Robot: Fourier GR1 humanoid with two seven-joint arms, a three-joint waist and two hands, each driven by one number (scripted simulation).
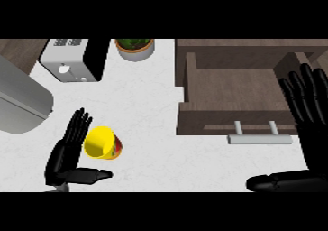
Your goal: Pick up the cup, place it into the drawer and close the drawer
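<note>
A yellow cup (102, 143) with a red band stands upright on the white counter (147, 113), mouth up. My left hand (66, 153) is right beside it on its left, open, with straight fingers along the cup's rim and the thumb stretched out below it. The brown wooden drawer (223, 88) stands pulled out at the right, its inside bare, with a pale bar handle (257, 139) at its front. My right hand (312, 122) is open and held up at the right edge, over the drawer's right side.
A white toaster (73, 58) sits at the back left. A potted plant (134, 48) stands at the back middle. A large grey rounded object (17, 101) fills the left edge. Bare counter lies between the cup and the drawer.
</note>
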